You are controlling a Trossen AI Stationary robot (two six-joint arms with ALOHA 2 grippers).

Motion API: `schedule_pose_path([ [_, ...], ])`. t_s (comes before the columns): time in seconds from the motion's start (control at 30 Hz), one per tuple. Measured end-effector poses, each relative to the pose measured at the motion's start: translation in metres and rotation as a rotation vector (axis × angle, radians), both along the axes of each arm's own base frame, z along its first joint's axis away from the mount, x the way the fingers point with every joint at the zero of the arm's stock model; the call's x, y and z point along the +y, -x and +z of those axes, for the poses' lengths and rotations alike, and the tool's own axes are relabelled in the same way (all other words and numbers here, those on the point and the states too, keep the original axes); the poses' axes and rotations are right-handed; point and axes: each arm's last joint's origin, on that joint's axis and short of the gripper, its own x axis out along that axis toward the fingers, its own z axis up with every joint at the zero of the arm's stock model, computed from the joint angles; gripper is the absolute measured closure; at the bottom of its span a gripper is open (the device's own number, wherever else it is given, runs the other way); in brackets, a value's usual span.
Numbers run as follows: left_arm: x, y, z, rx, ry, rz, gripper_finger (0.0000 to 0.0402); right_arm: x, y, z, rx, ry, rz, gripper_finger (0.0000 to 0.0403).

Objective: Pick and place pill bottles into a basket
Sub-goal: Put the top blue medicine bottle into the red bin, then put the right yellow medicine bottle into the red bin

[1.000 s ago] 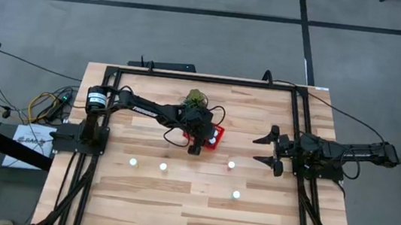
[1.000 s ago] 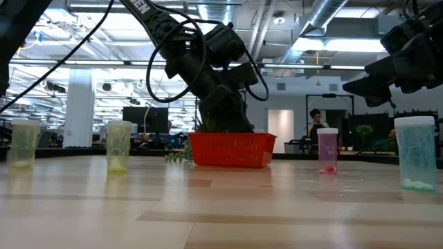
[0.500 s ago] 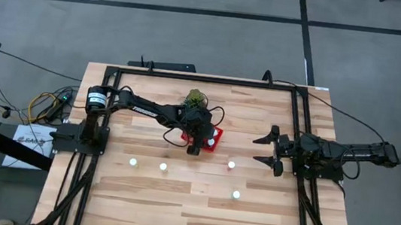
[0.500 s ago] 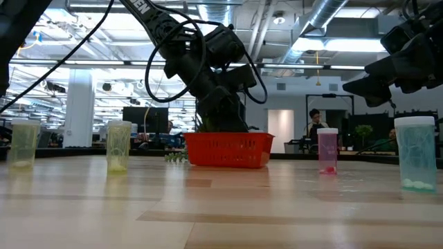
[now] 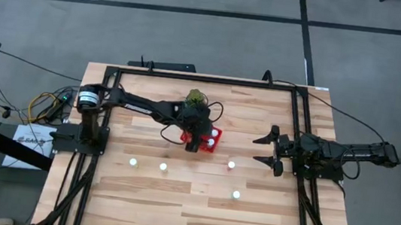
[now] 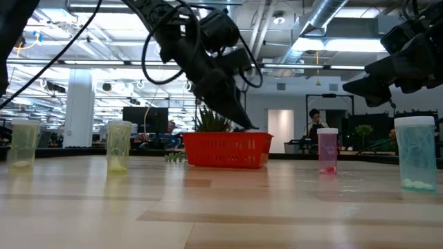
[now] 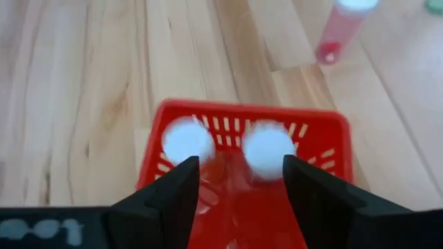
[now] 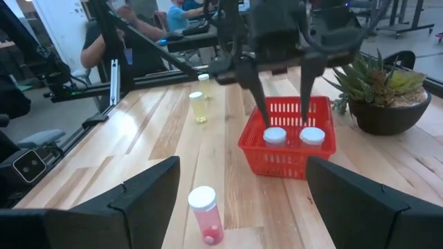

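Observation:
The red basket [image 5: 211, 139] stands mid-table, also in the low view [image 6: 227, 149] and the right wrist view [image 8: 287, 155]. Two white-capped pill bottles [image 7: 187, 140] [image 7: 266, 149] stand upright inside it. My left gripper [image 8: 285, 123] hangs open and empty just above the basket's rim, fingers pointing down over the two bottles [image 8: 275, 136]. Several more bottles stand upright on the table: two toward the near left [image 5: 133, 162] [image 5: 163, 166], a pink one [image 5: 231, 164] and one nearer [image 5: 236, 194]. My right gripper [image 5: 267, 150] waits open at the table's right side.
A green plant in a dark pot [image 5: 196, 97] stands just behind the basket, close to my left arm. A black frame [image 5: 204, 79] runs around the table. People sit in the room beyond the table [image 8: 104, 41]. Bare wood lies along the near edge [image 5: 173, 215].
My left gripper has risen from inside the basket to just above its rim and has tipped, its fingers now slanting down. The two bottles stay in the basket.

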Motion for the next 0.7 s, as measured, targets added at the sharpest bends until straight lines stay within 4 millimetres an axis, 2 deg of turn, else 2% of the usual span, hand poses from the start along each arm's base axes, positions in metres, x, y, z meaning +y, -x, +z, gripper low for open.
schedule_pose_path([
  [0.1, -0.001, 0.004, 0.007, 0.012, 0.003, -0.001, 0.0203, 0.0, 0.0, 0.0, 0.001, 0.0, 0.0, 0.0097],
  [0.27, -0.004, 0.015, 0.003, 0.128, 0.037, -0.01, 0.0203, 0.0, 0.0, 0.0, 0.0, 0.0, 0.0, 0.0097],
  [0.43, -0.018, 0.023, 0.002, 0.22, 0.099, -0.069, 0.0203, 0.0, 0.0, 0.0, 0.001, 0.0, 0.0, 0.0097],
  [0.6, -0.042, 0.032, 0.018, 0.242, 0.005, -0.105, 0.0203, 0.0, 0.0, 0.0, 0.0, 0.0, 0.0, 0.0097],
  [0.7, -0.048, 0.036, 0.038, 0.166, -0.07, -0.096, 0.0203, 0.0, 0.0, 0.0, 0.001, 0.0, 0.0, 0.0097],
])
